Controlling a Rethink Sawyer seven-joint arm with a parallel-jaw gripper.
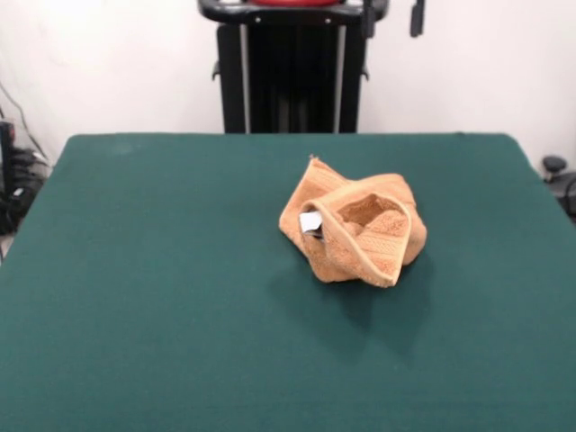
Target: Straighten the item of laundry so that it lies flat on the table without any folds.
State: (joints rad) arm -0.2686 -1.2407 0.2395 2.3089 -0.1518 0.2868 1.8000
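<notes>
The orange-tan towel (355, 229) lies crumpled in a loose heap on the dark green table (135, 288), a little right of the table's middle. Its folds stand up around a hollow in the middle, and a striped band runs along the raised front edge. A small white tag (311, 222) shows on its left side. The gripper (392, 18) shows only as two dark fingertips (417, 18) at the top edge, far behind and above the towel, set apart and holding nothing.
The robot's black pedestal (292, 81) stands behind the table's far edge. Cables and dark equipment (13, 180) sit off the table's left side, and a dark object (558, 175) sits off the right side.
</notes>
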